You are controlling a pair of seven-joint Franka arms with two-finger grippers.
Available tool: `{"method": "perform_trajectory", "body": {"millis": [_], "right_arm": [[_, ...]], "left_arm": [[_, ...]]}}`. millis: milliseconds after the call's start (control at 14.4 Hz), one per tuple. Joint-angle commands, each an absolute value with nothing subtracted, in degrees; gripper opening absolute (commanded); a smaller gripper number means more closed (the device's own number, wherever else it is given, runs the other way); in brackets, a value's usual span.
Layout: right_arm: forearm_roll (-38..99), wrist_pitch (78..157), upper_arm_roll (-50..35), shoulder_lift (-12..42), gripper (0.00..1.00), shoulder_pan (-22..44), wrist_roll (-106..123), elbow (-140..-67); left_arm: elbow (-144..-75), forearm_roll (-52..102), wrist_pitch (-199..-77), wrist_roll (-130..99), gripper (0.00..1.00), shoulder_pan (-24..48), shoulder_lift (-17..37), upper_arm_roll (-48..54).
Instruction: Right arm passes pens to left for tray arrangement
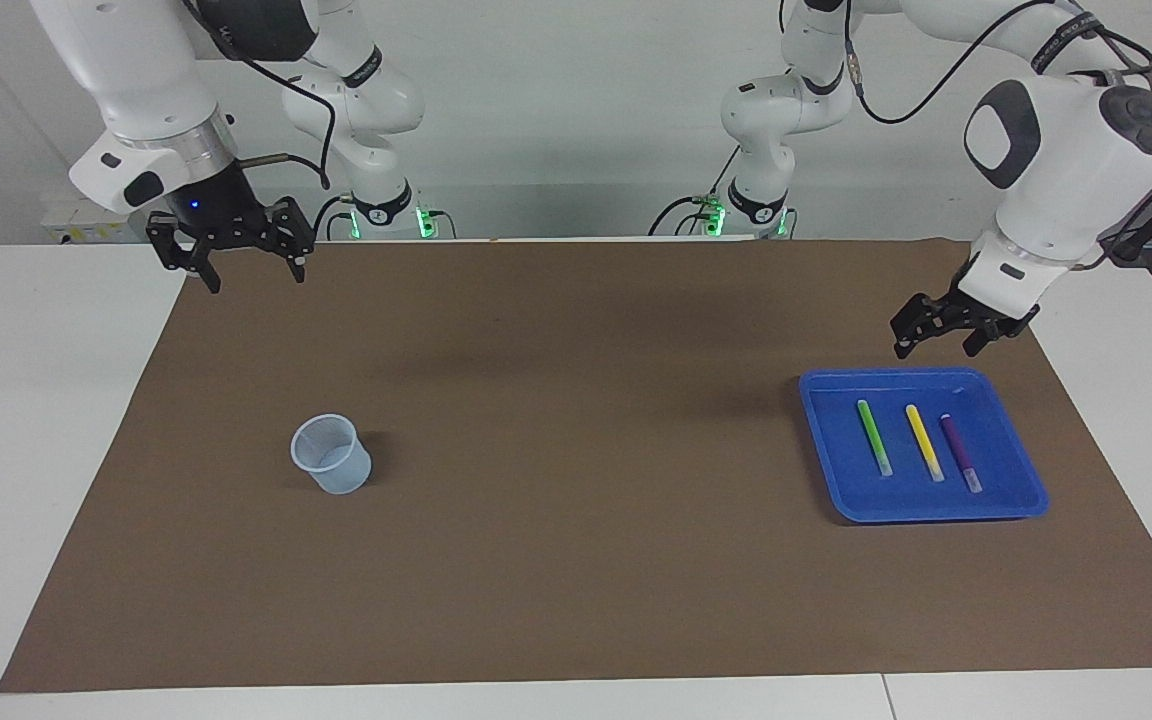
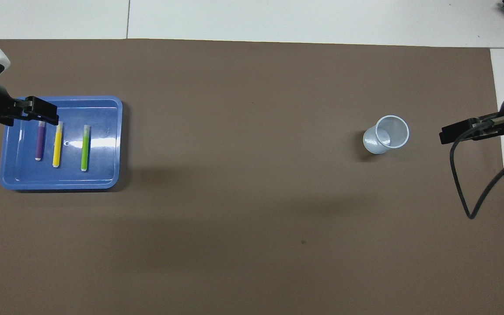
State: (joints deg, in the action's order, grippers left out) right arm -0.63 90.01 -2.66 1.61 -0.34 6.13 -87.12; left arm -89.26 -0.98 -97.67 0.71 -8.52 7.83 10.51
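Lying side by side in the blue tray (image 1: 826,440): green pen (image 1: 874,437), yellow pen (image 1: 924,442), purple pen (image 1: 960,453), none touching another, the green one toward the cup's side of the tray, the purple one away from it, the yellow between; tray sitting on the brown mat (image 1: 576,450) at the left arm's end of the tabletop (image 1: 36,400); hovering empty over the tray: left pincer (image 1: 950,335), fingers apart, clear of the pens; hanging empty well apart from the tray, over the mat's corner at the right arm's end: right pincer (image 1: 251,272), fingers spread, waiting; standing upright on the mat, well apart from the tray toward the right arm's end: translucent cup (image 1: 331,454).
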Motion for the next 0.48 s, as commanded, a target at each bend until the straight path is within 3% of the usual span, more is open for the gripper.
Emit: {"method": "perform_trajectory", "body": {"millis": [0,415], "right_arm": [[-0.70,89.83,-2.29,0.09,1.00,-0.18,7.56,-88.68],[-0.53,90.18,-2.29,-0.53,1.00,0.44,7.29,-89.03]], "left_arm": [[-89.65,-1.76,-93.53,1.14,1.00,-8.26,2.74,10.37],[-89.82,-1.14,-88.24,1.23,1.00,-8.17,-1.23,11.07]]}}
